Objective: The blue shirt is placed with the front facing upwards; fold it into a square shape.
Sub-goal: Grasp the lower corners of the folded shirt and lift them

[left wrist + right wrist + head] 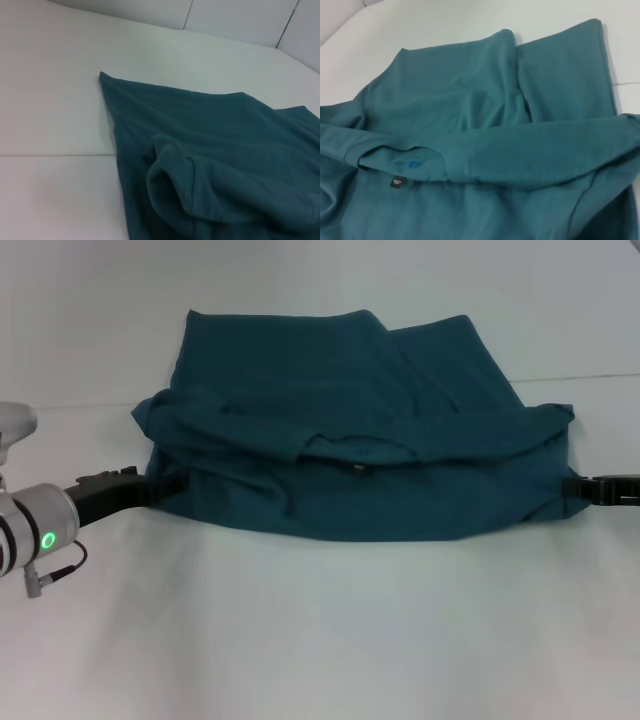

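The blue shirt (350, 430) lies across the middle of the white table, partly folded, its near part doubled over and raised between both arms. Its small dark neck label (360, 468) shows at the fold, and also in the right wrist view on the shirt (470, 125) as the label (396, 182). My left gripper (160, 483) is at the shirt's left edge and my right gripper (572, 488) at its right edge. Both are shut on the cloth with their tips buried in it. The left wrist view shows bunched cloth of the shirt (210, 150). The blue lettering shows in the right wrist view.
The white table (320, 640) stretches bare in front of the shirt and behind it. A seam line in the tabletop (590, 377) runs behind the shirt. My left arm's silver wrist with a green light (40, 530) sits at the near left.
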Controlling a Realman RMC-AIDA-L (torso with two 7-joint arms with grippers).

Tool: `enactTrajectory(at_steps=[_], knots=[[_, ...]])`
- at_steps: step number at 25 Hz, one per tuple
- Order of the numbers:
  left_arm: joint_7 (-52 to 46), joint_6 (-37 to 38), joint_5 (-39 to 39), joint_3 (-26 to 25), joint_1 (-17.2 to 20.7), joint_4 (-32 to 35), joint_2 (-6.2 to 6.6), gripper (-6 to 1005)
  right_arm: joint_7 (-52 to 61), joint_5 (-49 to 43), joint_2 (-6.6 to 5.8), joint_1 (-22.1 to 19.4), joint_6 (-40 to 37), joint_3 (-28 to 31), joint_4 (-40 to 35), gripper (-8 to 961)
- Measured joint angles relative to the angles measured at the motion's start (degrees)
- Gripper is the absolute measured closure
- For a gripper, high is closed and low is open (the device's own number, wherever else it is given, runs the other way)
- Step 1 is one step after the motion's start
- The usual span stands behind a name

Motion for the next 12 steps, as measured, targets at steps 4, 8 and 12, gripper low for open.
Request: enactTrajectory(at_steps=[4,8,12], knots=[[0.2,-1.3,0.0,2.0,-0.1,-0.3,-0.03,147,-0.3,0.7,0.12,-0.5,-0.1,0.0,-0.6,922],[0.2,-2.9,-0.2,3.8,-0.6,-0.7,-0.16,147,-0.8,1.4,0.15,-0.8,-0.1,0.0,-0.6,922],[0.2,-3.8,-0.3,5.3,-1.1,-0.8,-0.19,147,-0.8,1.4,0.15,-0.9,-0.1,0.0,-0.6,921]])
